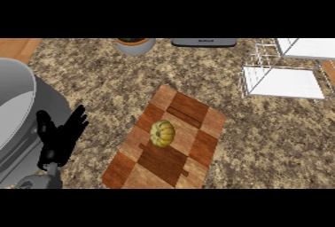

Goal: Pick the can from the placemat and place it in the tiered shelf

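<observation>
A small yellow, ribbed, rounded object sits near the middle of the brown wooden patchwork placemat; it looks like a little pumpkin rather than a can. The white wire tiered shelf stands at the upper right of the counter. My left hand shows at the lower left, fingers straight and pointing up, well to the left of the placemat and touching nothing. My right hand is out of sight.
A large grey rounded appliance fills the left edge beside my left hand. A pot with a plant and a dark appliance stand at the back edge. The counter is speckled granite.
</observation>
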